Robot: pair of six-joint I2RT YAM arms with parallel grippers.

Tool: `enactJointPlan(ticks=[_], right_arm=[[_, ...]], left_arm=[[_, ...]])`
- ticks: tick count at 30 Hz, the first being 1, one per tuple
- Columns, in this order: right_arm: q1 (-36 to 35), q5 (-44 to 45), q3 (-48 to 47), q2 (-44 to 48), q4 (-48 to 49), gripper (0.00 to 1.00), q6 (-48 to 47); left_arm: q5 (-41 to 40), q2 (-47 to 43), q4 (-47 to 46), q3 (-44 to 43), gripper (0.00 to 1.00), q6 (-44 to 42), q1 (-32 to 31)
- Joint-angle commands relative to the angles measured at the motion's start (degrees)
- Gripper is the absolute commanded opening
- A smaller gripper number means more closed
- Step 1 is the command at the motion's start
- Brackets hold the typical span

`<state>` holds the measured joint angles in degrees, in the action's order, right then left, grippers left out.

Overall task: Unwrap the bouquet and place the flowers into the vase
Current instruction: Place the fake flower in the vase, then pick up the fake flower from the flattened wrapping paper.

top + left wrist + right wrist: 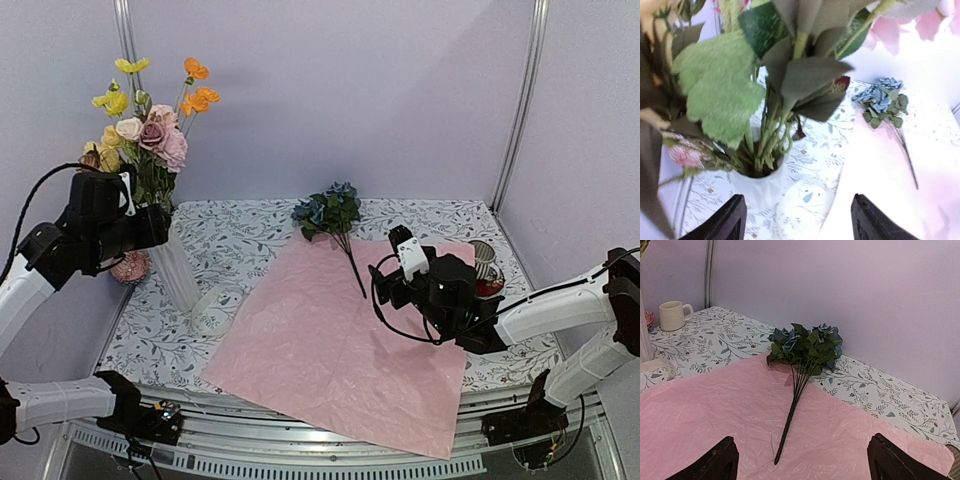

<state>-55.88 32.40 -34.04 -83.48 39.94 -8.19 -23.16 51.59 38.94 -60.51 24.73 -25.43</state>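
Jaws on both arms stand apart, gripping nothing. Left gripper [800,222] faces the vase [757,190] at 9 o'clock on the bench [420,215]; right gripper [802,465] hovers over the pink wrapping paper [340,350]. Unwrap done, paper lies flat. Most flowers [150,130] are in the vase, stems prob. seated, but the view's blurry. Still to go: blue rose bunch [804,346] at 12 o'clock, stems on the paper.

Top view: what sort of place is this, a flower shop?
More likely a robot test booth than a shop. Bare lilac walls on metal posts box in one table. A left arm and a right arm are bolted at its near edge, by flowers and pink paper.
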Motion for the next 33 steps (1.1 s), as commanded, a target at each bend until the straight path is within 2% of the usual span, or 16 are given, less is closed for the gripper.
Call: enactJointPlan(ticks=[1, 3, 4, 10, 14, 20, 24, 33], right_arm=[[-0.12, -0.12, -0.38, -0.43, 0.64, 0.91, 0.45], [-0.15, -0.18, -0.49, -0.56, 0.66, 0.91, 0.37], [-0.18, -0.23, -0.56, -0.61, 0.66, 0.91, 0.43], [-0.15, -0.26, -0.57, -0.76, 0.66, 0.91, 0.38], [-0.15, -0.23, -0.58, -0.70, 0.67, 0.91, 0.45], [-0.12, -0.03, -0.58, -0.56, 0.57, 0.91, 0.36], [-0.17, 0.00, -0.61, -0.17, 0.09, 0.91, 0.79], [1.16, -2.55, -1.32, -0.55, -2.14, 0.93, 3.15]], left_arm=[[9.61, -4.25, 4.68, -0.81, 0.84, 1.66, 0.47], [14.08, -6.17, 4.76, -0.35, 0.96, 2.12, 0.47], [16.08, -7.25, 4.58, -0.06, 0.98, 2.49, 0.43], [32.47, -8.85, 0.44, 3.01, 0.98, 4.33, 0.47], [46.25, -10.03, -10.11, 7.79, 0.98, 9.86, 0.47], [60.88, -8.57, -23.87, 14.34, 0.94, 20.76, 0.47], [66.06, -6.02, -27.03, 15.43, 0.90, 23.75, 0.47], [71.15, -6.04, -36.33, 20.82, 0.78, 29.04, 0.46]])
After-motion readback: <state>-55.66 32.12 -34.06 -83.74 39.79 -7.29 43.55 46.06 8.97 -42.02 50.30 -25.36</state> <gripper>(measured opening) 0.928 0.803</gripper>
